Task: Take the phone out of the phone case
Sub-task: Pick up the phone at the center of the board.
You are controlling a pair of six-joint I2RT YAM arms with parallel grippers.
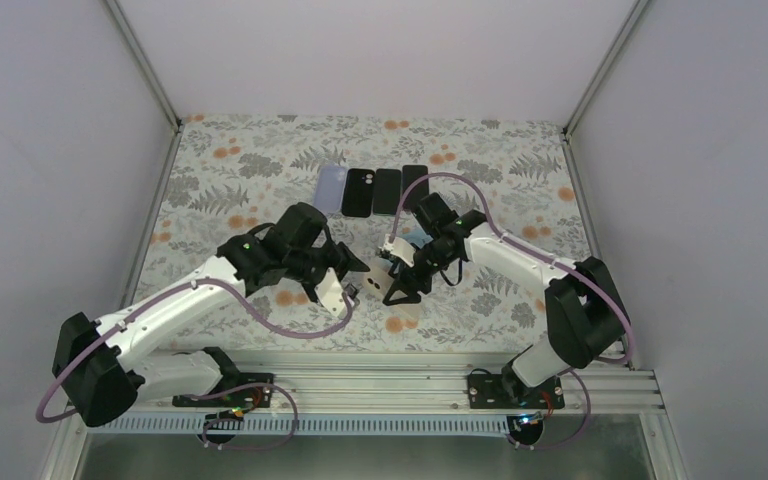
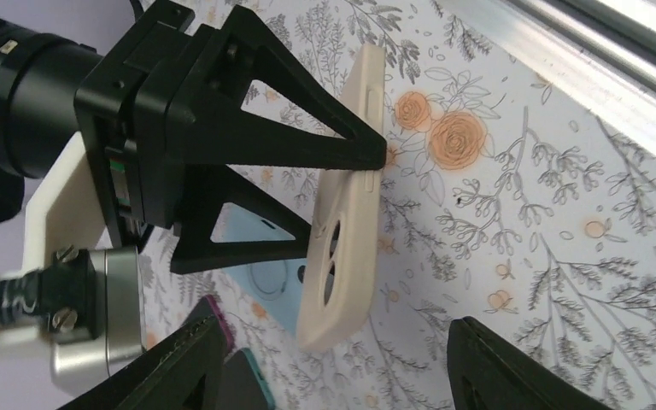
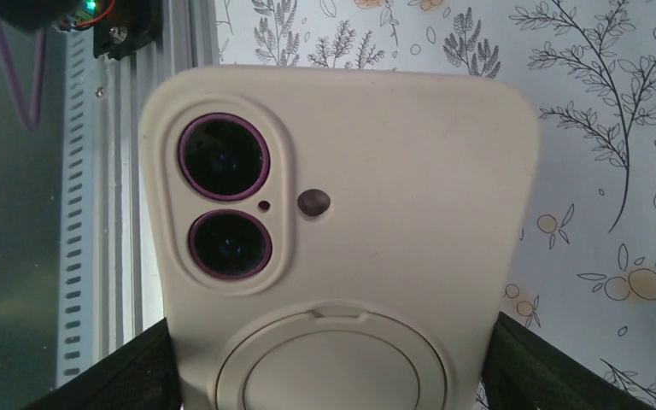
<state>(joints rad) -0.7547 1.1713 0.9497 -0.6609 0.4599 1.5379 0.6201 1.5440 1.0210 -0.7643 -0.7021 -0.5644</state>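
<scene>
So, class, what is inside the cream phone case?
Through the cutout of the cream phone case, two purple-rimmed camera lenses show, so a phone sits inside; its body and screen are covered.

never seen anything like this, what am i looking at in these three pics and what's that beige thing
Two robot arms are bolted at the near edge of a flower-patterned table. The top picture looks down from above and behind them. The other two come from small cameras on each wrist. The right gripper is clamped on a cream phone case with the phone inside, its purple-ringed lenses showing. The left gripper is open, close beside it. At the far side lies a row of four phones or cases, one lilac, three black.
</scene>
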